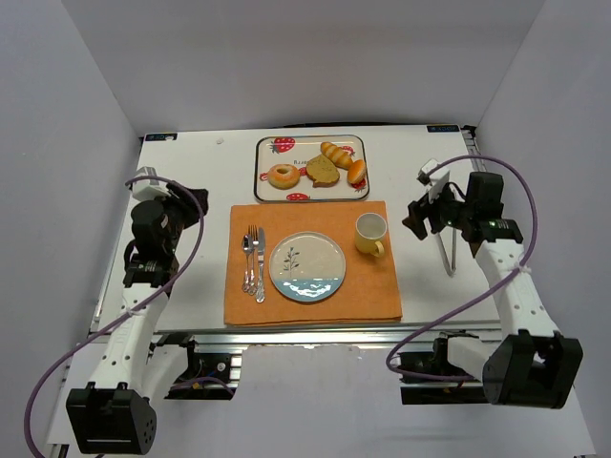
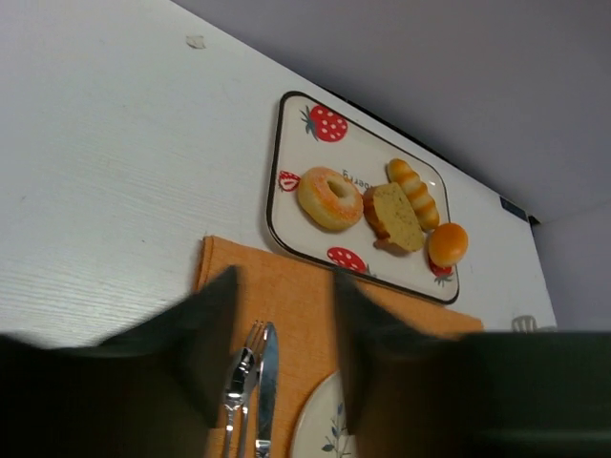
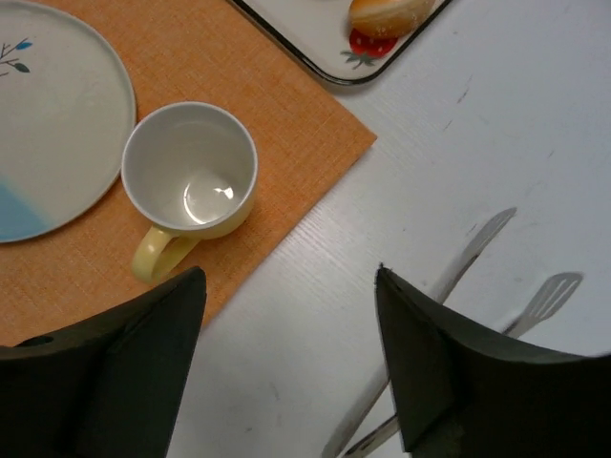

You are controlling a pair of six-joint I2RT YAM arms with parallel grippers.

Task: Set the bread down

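The golden-tan ring-shaped bread (image 2: 329,198) sits at the left end of the strawberry-printed tray (image 1: 310,146), beyond the pale round plate (image 1: 307,268), nearest the left claw (image 2: 284,286), spread wide and empty like the right claw (image 3: 288,286).

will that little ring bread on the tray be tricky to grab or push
Probably light and fairly firm: the ring bread keeps a plump, even shape. Its top looks glazed, so it may be slippery. Lying flat on the tray, it should slide rather than roll, and could bump the toast slice beside it.
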